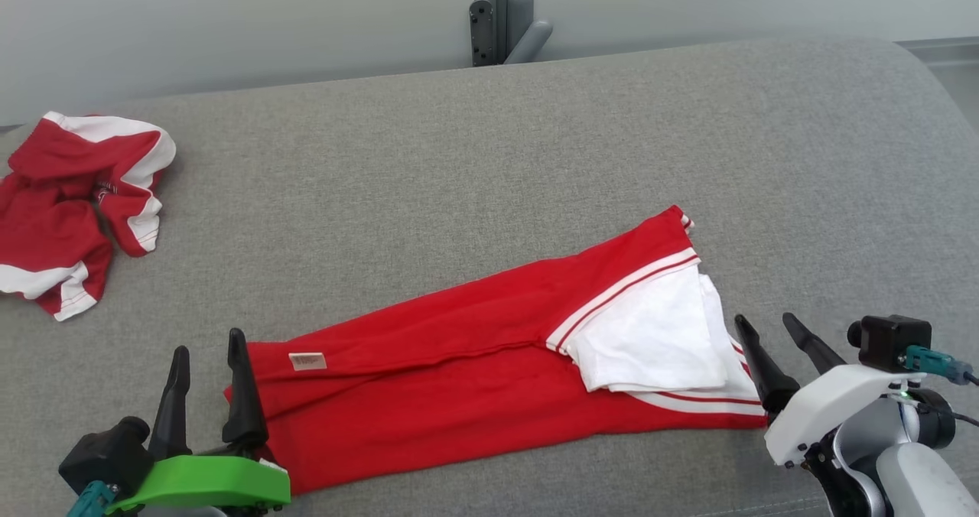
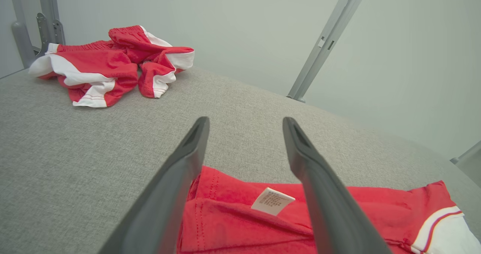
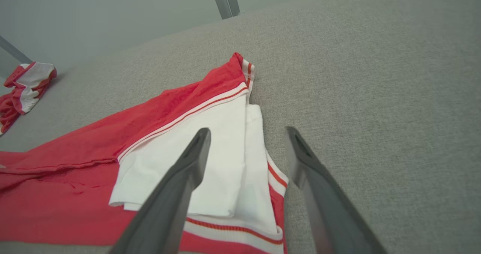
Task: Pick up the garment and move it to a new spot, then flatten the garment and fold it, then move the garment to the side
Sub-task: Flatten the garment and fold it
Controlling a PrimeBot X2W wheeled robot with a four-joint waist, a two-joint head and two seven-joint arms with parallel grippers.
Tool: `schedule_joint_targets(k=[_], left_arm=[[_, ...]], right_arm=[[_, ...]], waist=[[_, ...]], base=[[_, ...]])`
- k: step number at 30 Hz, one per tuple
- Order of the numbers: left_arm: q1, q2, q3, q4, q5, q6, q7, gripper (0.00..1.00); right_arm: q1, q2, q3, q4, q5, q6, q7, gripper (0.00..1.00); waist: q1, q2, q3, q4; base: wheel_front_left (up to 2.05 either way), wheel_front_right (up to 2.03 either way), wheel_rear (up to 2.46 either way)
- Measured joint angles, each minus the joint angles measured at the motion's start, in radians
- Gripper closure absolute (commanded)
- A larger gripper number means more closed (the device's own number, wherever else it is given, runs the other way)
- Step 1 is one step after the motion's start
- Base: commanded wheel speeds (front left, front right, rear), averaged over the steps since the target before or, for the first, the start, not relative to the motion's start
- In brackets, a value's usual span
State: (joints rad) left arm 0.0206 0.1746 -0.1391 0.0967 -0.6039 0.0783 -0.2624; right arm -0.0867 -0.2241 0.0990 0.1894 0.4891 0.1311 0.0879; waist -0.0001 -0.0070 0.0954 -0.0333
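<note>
Head view: left claw [image 1: 208,343] wide open, empty, at the left end of the red garment [image 1: 459,379] lying near on the grey cushion [image 1: 489,157]; right claw [image 1: 765,320] equally spread, empty, beside its right end.

Matt red cloth garment [image 1: 459,379] lies on coarse grey woven upholstery [image 1: 535,157] (its label [image 1: 307,361] looks papery).

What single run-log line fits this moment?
garment: long strip on cushion | left gripper: open, label end | right gripper: open, white end | second garment: crumpled, far left
</note>
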Motion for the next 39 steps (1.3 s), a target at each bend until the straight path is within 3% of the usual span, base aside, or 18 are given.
schedule_joint_targets(k=[7, 14, 23, 35, 36, 38, 39], left_arm=[[-0.011, -0.013, -0.003, 0.024, 0.028, -0.008, 0.000, 0.00], [-0.011, -0.019, 0.000, 0.035, 0.043, -0.009, 0.000, 0.00], [-0.008, -0.023, 0.014, 0.036, 0.051, -0.013, 0.000, 0.00], [-0.005, -0.024, 0.020, 0.037, 0.057, -0.017, 0.000, 0.00], [-0.005, -0.024, 0.020, 0.037, 0.057, -0.017, 0.000, 0.00], [-0.005, -0.024, 0.020, 0.037, 0.057, -0.017, 0.000, 0.00], [-0.005, -0.024, 0.020, 0.038, 0.058, -0.017, 0.000, 0.00]], right_arm=[[-0.108, -0.003, 0.020, 0.150, -0.032, 0.000, 0.025, 0.00], [-0.233, -0.016, 0.059, 0.393, -0.034, 0.000, 0.048, 0.00], [-0.328, -0.017, 0.099, 0.622, 0.044, 0.000, 0.057, 0.00], [-0.378, -0.028, 0.275, 0.663, 0.187, -0.002, 0.077, 0.00], [-0.382, -0.031, 0.289, 0.668, 0.188, -0.002, 0.076, 0.51], [-0.392, -0.034, 0.313, 0.681, 0.195, -0.002, 0.068, 0.76], [-0.397, -0.035, 0.325, 0.688, 0.195, -0.002, 0.062, 0.99]], waist=[[0.0000, 0.0000, -0.015, 0.027], [0.0000, 0.0000, -0.021, 0.080], [0.0000, 0.0000, -0.019, 0.149], [0.0000, 0.0000, -0.019, 0.166], [0.0000, 0.0000, -0.019, 0.165], [0.0001, 0.0000, -0.020, 0.161], [0.0000, 0.0000, -0.020, 0.159]], base=[[0.00, 0.00, 0.00], [0.00, 0.00, 0.00], [0.00, 0.00, 0.00], [0.00, 0.00, 0.00], [0.00, 0.00, 0.00], [0.00, 0.00, 0.00], [0.00, 0.00, 0.00]])
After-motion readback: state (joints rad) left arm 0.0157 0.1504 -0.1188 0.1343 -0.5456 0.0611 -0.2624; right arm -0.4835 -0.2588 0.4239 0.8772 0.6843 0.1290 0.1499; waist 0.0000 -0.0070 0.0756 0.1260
